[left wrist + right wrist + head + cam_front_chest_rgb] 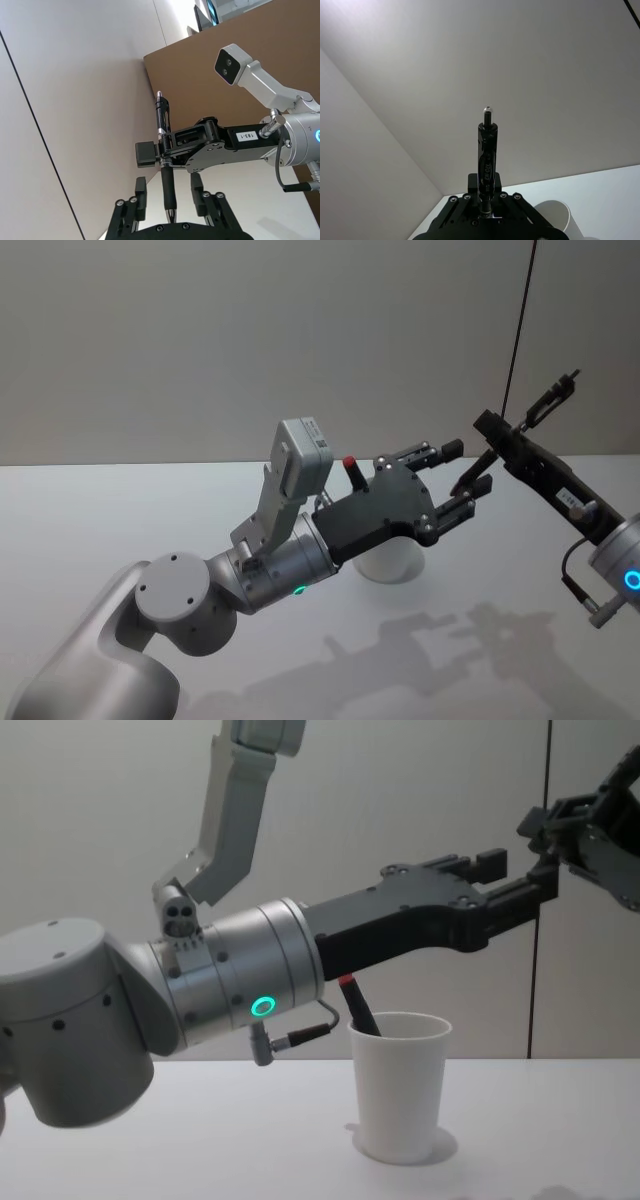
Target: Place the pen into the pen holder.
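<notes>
My right gripper (497, 437) is shut on a black pen (545, 400), held slanted in the air at the right. In the left wrist view the pen (161, 112) has its lower part between the spread fingers (140, 194) of my open left gripper (168, 192), and neither finger touches it. The left gripper (465, 468) reaches in from the lower left, above the pen holder (395, 562). This white paper cup (400, 1090) stands upright on the table. A dark pen with a red end (357, 1004) leans inside it.
The white table (120, 510) stretches around the cup, bare on the left and in front. A plain wall stands behind it. A thin dark seam runs down the wall at the upper right. My left arm (240, 985) spans the view above the cup.
</notes>
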`<state>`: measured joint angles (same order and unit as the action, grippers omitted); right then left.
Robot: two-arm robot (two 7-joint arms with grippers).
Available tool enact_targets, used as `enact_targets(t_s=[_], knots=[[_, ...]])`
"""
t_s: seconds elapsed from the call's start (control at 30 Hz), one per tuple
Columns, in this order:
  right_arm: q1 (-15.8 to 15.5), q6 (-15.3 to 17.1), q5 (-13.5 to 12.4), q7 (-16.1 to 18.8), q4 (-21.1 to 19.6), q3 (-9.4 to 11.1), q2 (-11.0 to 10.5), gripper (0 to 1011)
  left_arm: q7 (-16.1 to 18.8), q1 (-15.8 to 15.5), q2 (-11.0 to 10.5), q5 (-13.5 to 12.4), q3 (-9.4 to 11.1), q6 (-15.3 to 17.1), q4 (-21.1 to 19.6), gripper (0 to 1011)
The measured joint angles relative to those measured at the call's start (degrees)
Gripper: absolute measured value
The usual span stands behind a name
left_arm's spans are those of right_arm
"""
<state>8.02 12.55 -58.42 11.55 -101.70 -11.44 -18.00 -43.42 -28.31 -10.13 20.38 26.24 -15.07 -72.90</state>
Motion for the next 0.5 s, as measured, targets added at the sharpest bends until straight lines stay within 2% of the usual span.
enact_targets(t_s=[0.1, 0.13, 0.17, 0.5], knots=[[0.0, 0.0, 0.0, 0.0, 0.0, 0.0, 0.0, 137, 0.0, 0.0, 0.0, 0.0, 0.0, 0.0, 0.01, 601], [0.0, 0.0, 0.0, 0.01, 0.0, 0.0, 0.0, 137, 0.0, 0.0, 0.0, 0.0, 0.01, 0.01, 0.01, 661], [0.0, 0.0, 0.0, 0.01, 0.0, 0.0, 0.0, 137, 0.0, 0.0, 0.0, -0.01, 0.0, 0.01, 0.01, 661], [0.09, -0.06, 0.23, 0.23, 0.02, -0.05, -0.04, 137, 0.0, 0.0, 0.0, -0.05, 0.01, 0.03, 0.01, 938]])
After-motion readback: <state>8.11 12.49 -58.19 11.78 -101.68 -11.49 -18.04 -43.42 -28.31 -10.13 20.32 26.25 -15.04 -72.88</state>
